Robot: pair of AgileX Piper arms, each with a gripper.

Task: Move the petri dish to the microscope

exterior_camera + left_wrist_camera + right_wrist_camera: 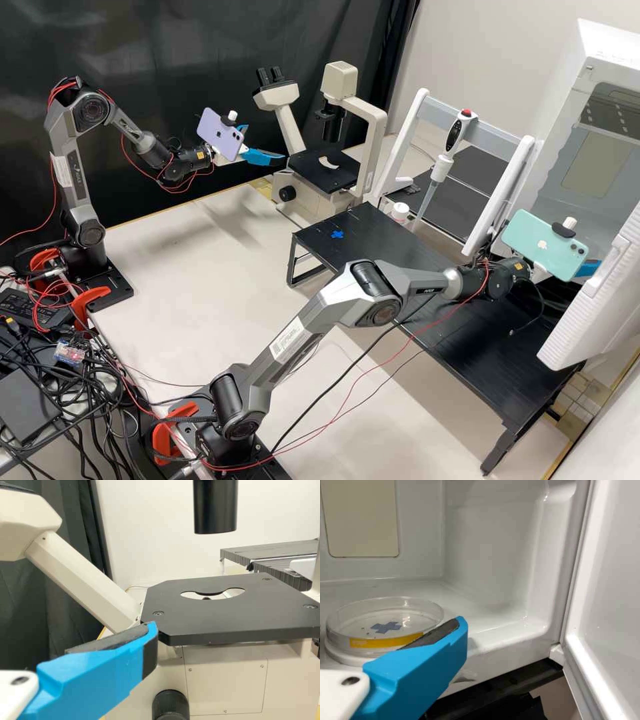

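Note:
The left gripper (265,143) is at the microscope (363,117), open and empty. In the left wrist view, one finger of this gripper (100,675) shows before the black stage (225,620) with its round opening. At the white incubator's open front is the right gripper (587,269), partly hidden behind a phone. The right wrist view has the clear petri dish (385,625), with a yellow strip, lying flat on a white round base inside the incubator (490,600). A blue finger of the right gripper (415,675) stands open beside the dish's near rim.
A black raised platform (413,267) with a blue cross mark (337,234) stands between microscope and incubator. Behind it are a white-framed rack (500,193) and a pipette (442,167). The incubator's open door (600,300) hangs close to the right gripper.

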